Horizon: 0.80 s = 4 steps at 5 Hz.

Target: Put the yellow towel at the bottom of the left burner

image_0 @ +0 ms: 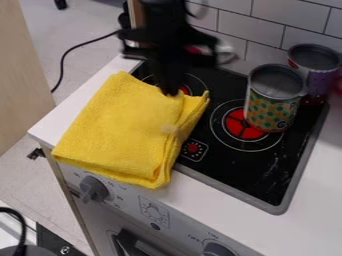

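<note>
The black gripper [171, 89] hangs down at the upper middle of the camera view, its lower end at the top edge of the yellow towel [123, 127]. Folded in layers, the towel lies over the left part of the black stove top and the white counter, with its lower edge hanging over the front. Behind the gripper and towel, part of the left burner [194, 83] shows as thin rings with a bit of red. The towel and gripper hide the rest of it.
A patterned can [272, 102] stands at the right burner [235, 124], partly over its red area. Behind it is a purple can [314, 70]. A tiled wall [250, 24] rises at the back. Knobs [93, 189] line the front panel.
</note>
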{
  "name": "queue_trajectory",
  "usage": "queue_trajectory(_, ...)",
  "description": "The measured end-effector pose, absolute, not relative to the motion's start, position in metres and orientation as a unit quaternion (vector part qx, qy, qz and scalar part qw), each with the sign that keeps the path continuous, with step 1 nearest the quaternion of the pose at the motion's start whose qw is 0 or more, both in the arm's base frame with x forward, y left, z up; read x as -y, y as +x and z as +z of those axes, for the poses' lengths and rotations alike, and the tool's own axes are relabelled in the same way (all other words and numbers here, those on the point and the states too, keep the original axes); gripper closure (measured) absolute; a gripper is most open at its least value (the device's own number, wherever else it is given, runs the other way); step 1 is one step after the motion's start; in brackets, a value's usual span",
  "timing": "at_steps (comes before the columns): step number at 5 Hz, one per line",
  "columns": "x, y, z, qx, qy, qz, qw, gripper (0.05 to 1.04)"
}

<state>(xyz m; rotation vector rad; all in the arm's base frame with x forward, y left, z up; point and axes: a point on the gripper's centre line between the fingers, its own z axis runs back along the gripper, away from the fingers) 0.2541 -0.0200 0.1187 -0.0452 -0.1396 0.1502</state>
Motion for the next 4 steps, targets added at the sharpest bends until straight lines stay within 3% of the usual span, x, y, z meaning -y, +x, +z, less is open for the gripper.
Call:
queue_trajectory(2,0.071,0.260,0.112,0.044,-0.030,0.035,0.998,1.012)
queue_trajectory(3,0.097,0.266,0.106,0.042,-0.035,0.020,0.998,0.870)
queue_trajectory(4,0.105,0.268,0.104,0.034,-0.038,0.017,0.999,0.628)
